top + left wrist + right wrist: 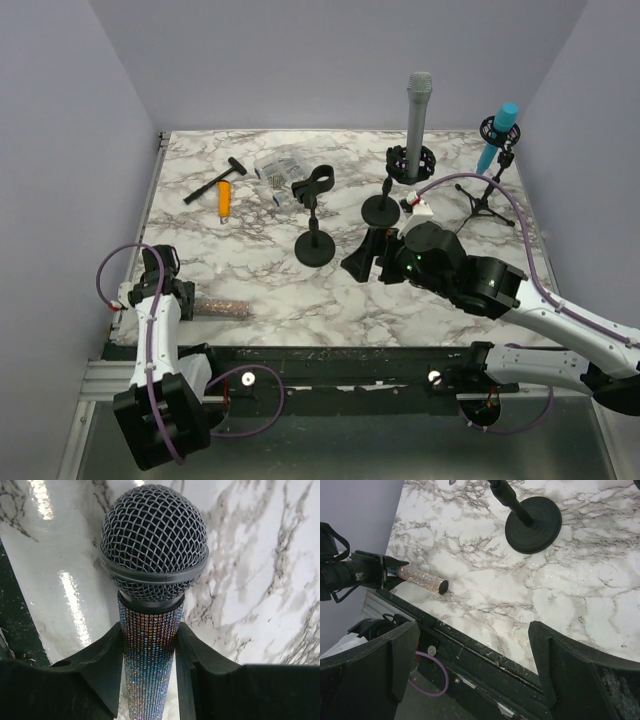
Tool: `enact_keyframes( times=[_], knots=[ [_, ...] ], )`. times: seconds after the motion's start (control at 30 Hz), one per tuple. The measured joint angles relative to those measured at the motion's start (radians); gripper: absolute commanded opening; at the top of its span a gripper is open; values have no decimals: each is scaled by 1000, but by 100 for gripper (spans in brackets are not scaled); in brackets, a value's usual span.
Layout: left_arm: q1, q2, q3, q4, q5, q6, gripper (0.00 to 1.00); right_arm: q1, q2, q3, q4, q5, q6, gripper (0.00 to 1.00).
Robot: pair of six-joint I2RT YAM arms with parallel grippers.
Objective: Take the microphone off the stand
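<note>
We judge the removal nearly done. The sparkly microphone [154, 545] seems to rest on the marble surface [270, 275] near its left front edge, well apart from the empty clip stand [316, 215]. Our left gripper [150, 645] is clamped on the handle just below the mesh head. The next move calls for letting go and lifting clear without rolling it. Our right gripper [475, 655] hangs near that stand, jaws wide apart, holding nothing. The grey microphone [417, 110], blue microphone [497, 135] and hammer [215, 182] sit farther back, out of the way.
</note>
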Motion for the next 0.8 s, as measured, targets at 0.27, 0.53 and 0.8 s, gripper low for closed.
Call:
enact_keyframes(
  times=[0.27,0.53,0.8],
  knots=[
    [81,-5,-58,42,43,-26,9,0,-6,0,-18,10,0,100],
    [89,26,-67,71,60,-23,49,0,7,0,-18,15,-5,100],
    [93,-8,-100,88,70,-6,82,0,13,0,-19,23,-12,100]
  ],
)
